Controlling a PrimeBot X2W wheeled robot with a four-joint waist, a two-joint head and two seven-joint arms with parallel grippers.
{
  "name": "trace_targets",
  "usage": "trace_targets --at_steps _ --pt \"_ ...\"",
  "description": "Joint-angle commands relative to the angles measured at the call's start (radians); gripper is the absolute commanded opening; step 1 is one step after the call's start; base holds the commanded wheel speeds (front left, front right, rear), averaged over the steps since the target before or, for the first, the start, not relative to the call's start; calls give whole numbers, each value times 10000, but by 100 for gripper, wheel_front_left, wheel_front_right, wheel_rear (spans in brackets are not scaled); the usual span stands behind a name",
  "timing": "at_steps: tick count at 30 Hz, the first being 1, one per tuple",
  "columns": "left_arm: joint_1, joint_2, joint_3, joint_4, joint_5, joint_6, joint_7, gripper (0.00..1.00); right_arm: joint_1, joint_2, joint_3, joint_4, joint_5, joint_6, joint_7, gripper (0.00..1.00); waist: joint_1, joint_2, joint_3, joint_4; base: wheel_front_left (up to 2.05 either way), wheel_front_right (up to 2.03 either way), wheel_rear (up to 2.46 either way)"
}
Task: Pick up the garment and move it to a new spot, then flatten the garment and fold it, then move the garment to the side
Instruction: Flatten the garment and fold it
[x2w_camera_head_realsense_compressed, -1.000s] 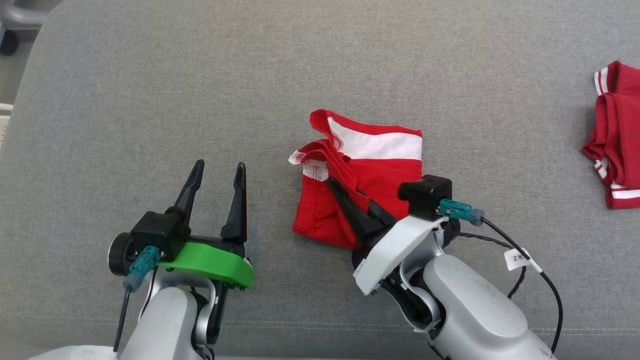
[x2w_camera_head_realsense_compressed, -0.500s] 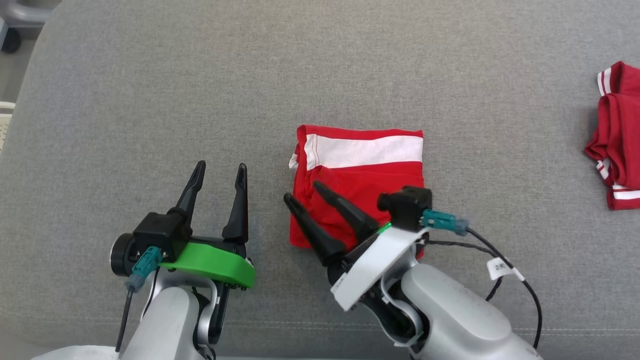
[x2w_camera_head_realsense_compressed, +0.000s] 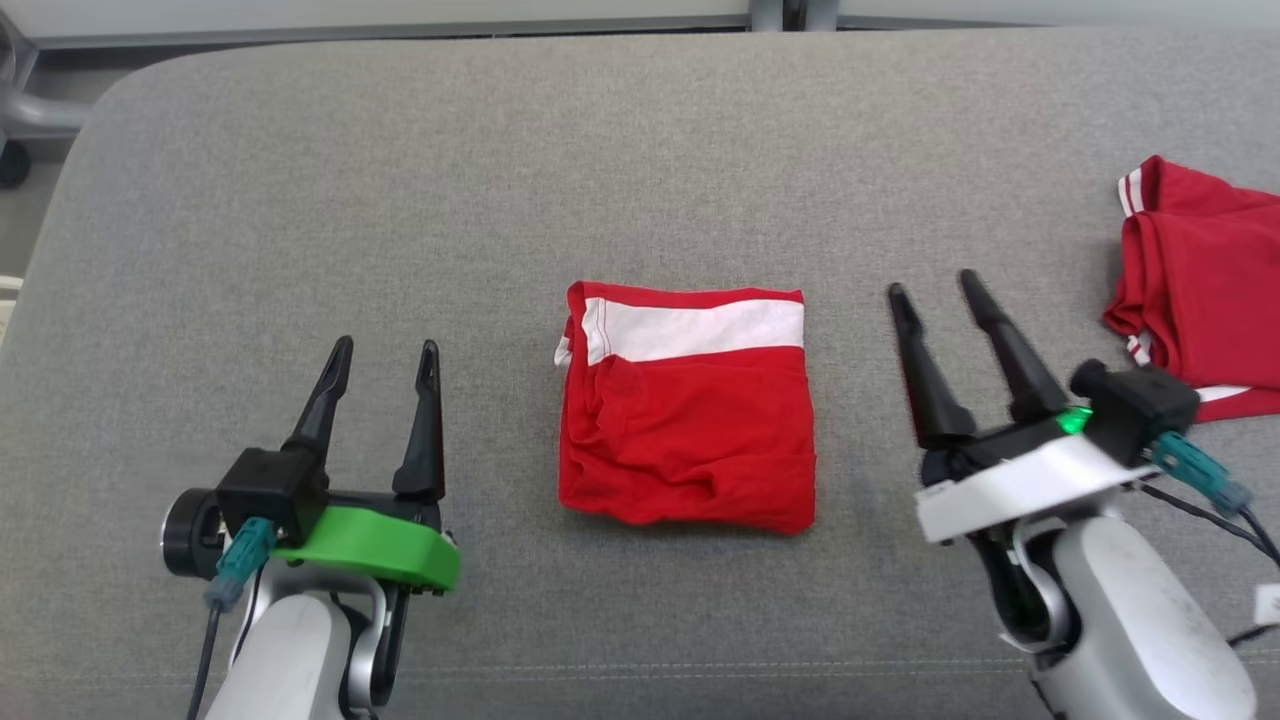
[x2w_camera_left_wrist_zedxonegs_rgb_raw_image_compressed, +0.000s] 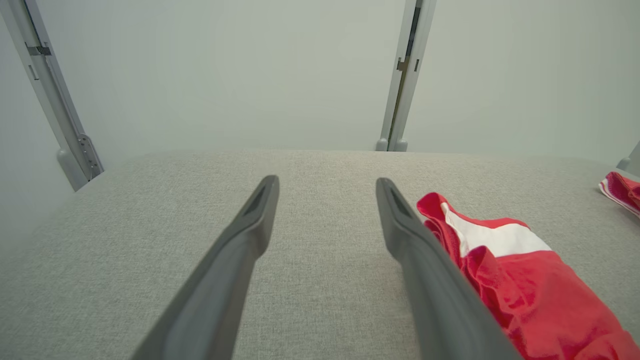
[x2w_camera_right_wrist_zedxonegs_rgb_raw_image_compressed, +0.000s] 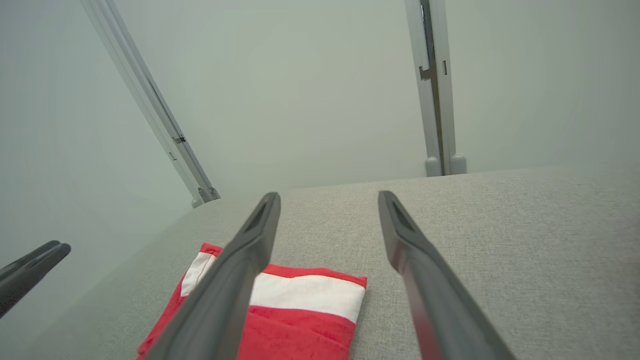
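A grey, fabric-covered bench (x2w_camera_head_realsense_compressed: 640, 150) with a rounded far-left corner stands before a pale, plain wall (x2w_camera_left_wrist_zedxonegs_rgb_raw_image_compressed: 250, 75) crossed by slim metal posts (x2w_camera_left_wrist_zedxonegs_rgb_raw_image_compressed: 405, 75). The garment (x2w_camera_head_realsense_compressed: 690, 420), red with a broad white band along its far side, lies folded into a rough square about midway between the bench's far and near edges. Its lower half is slightly rumpled, and a little cloth bunches at its left corner.

The left tool (x2w_camera_head_realsense_compressed: 385, 347) hovers near the bench's near edge, to the left of the garment and apart from it. Its two dark fingers are spread and pinch nothing, with bare grey fabric between them in the left wrist view. The right tool (x2w_camera_head_realsense_compressed: 932, 283) hovers on the garment's other side, near it but not touching. Its fingers are likewise spread and empty (a small green light glows at their base).

A second red garment (x2w_camera_head_realsense_compressed: 1195, 290), with thin white stripes at its hem, lies crumpled farther toward the bench's right side, just beyond the right tool.
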Motion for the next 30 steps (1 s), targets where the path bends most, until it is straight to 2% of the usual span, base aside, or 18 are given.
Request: trace_targets --at_steps 1,5,10,18,30 --pt "172 118 50 -77 137 56 -23 100 242 -23 -230 -156 -246 2 -23 100 0 0 -187 -109 0 0 0" --pt "441 344 156 -402 275 263 -43 100 956 38 -1217 -658 -1245 2 -25 100 0 0 -449 -189 0 0 0" --pt "885 495 123 -845 399 436 -49 100 1771 163 -1765 -830 -1829 2 -28 100 0 0 -852 -237 0 0 0" --pt "1751 518 -31 -1081 184 544 224 100 2930 366 -2181 -864 -2262 0 131 100 0 0 -1601 -299 0 0 0" --pt "1896 615 -103 -1265 134 702 491 100 3320 567 -2333 -1207 -2282 0 565 100 0 0 -1696 -303 0 0 0"
